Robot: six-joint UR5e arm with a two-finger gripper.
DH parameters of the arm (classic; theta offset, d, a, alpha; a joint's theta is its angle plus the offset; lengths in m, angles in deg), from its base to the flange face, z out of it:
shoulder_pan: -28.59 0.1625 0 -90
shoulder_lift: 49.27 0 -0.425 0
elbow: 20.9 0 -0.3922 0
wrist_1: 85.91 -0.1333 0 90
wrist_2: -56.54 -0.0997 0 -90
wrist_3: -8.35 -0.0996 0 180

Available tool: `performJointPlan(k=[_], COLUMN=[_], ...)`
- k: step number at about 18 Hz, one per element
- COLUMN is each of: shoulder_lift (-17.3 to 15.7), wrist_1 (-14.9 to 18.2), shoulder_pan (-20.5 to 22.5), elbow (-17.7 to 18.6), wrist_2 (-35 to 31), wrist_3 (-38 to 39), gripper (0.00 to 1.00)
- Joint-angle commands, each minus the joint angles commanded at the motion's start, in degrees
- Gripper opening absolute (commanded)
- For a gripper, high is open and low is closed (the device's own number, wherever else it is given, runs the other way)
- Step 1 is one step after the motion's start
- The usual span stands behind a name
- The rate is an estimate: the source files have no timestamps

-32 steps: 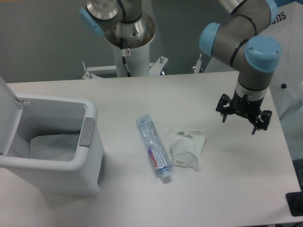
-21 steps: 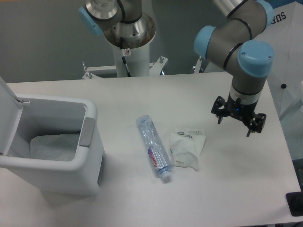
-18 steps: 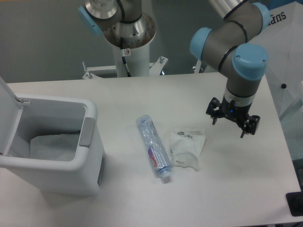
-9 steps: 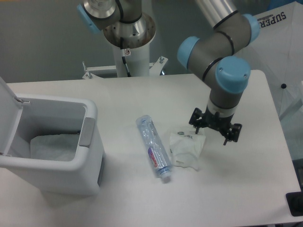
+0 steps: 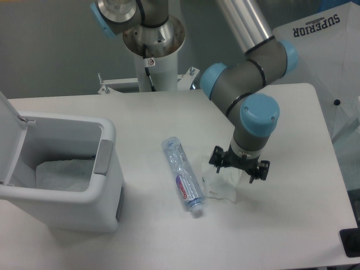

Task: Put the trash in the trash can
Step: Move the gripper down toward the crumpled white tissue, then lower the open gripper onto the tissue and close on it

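Note:
A clear plastic water bottle (image 5: 183, 174) with a red-and-blue label and white cap lies on the white table, cap toward the front. A small whitish plastic bag (image 5: 216, 184) lies just right of it. My gripper (image 5: 234, 171) hangs directly over the bag's upper part, fingers spread open and empty, hiding part of the bag. The white trash can (image 5: 62, 174) stands at the left with its lid (image 5: 10, 138) up and a white liner inside.
A second arm's base column (image 5: 152, 50) stands at the back centre of the table (image 5: 292, 225). A white bag with printed lettering (image 5: 332, 73) hangs at the right. A dark object (image 5: 351, 242) sits at the lower right edge.
My gripper has moved left and slightly toward the front, from the open right side of the table to directly above the plastic bag. Bottle, bag and can have not moved.

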Motion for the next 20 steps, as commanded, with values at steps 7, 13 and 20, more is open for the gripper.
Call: performJointPlan(k=[7,13,20], shoulder_lift=[2.29,2.47,2.38], wrist_1=[0.00,0.26,0.62], shoulder_pan=[-0.97,-2.29,-2.38], elbow=[-0.18,0.26,0.43], wrist_2=[-4.66,-4.75,-4.22], wrist_3=[1.51,1.77,1.60], gripper=[1.00,0.49,0.00])
